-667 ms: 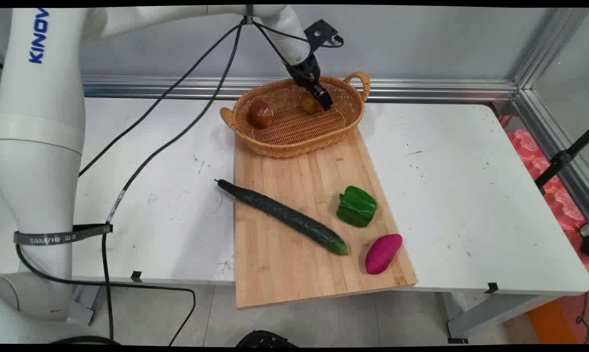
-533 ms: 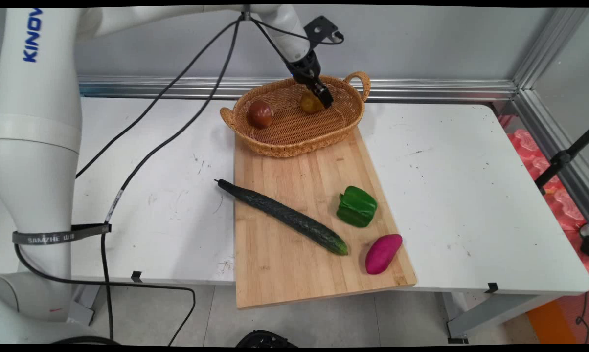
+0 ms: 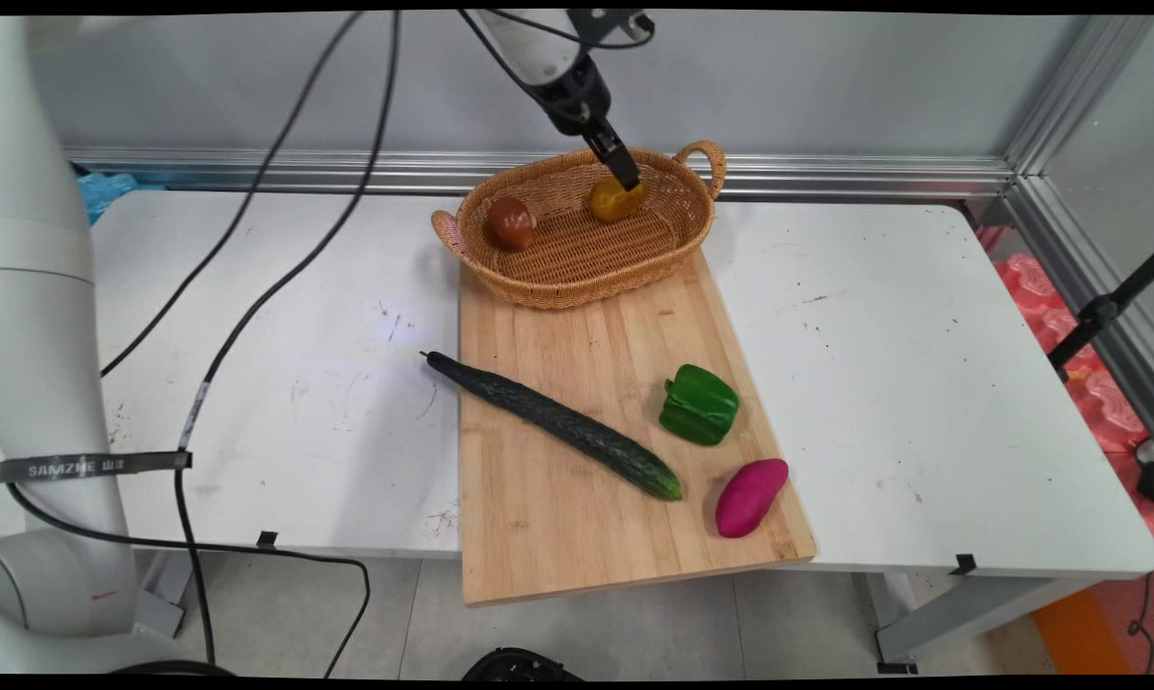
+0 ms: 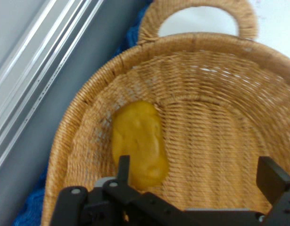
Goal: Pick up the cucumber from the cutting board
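The black gripper hangs over the far end of the wicker basket, its two fingers spread wide with nothing between them. One finger stands just in front of a yellow fruit, perhaps a mango or a lemon; whether it touches the skin I cannot tell. The fruit lies on the basket floor, tucked against the far wall near the handle. It looks smooth and rounded, probably firm and fairly light, and likely to slip from a shallow pinch; across its narrower middle, with one finger on each long side, seems the surest hold, though the wall beside it leaves little room there.

Near the basket's left end, well apart from the yellow one, sits a reddish-brown round fruit. The basket rests on the far end of a wooden cutting board, which overhangs the near edge of the white table.

Counted: one basket holding two fruits; on the board one long dark cucumber with its tip over the board's left edge, one green bell pepper, and one magenta sweet potato.
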{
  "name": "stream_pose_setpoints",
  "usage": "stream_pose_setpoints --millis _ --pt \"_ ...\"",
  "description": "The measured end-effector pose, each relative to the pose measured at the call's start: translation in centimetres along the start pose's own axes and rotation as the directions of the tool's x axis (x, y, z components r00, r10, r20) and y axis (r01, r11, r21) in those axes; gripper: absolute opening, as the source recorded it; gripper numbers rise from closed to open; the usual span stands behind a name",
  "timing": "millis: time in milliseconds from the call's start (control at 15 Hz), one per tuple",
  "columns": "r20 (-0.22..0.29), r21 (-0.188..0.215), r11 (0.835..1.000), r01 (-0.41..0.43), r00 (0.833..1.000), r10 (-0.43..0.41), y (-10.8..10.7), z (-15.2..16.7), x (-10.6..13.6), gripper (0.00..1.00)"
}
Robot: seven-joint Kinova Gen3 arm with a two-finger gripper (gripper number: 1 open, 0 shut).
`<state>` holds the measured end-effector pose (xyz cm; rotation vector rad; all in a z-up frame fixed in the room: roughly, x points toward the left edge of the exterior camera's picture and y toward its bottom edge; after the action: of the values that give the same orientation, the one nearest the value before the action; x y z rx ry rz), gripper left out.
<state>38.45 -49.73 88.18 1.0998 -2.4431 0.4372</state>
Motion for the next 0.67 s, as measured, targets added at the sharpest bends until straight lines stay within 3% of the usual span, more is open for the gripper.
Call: stream_pose_setpoints --millis 467,667 --pt "-0.019 -0.057 0.992 -0.115 0.993 0.114 2.2 -7.9 -2.8 1.0" --pt "-0.023 -0.11 0.974 -0.196 0.981 0.195 3.2 -11.6 -4.9 1.0"
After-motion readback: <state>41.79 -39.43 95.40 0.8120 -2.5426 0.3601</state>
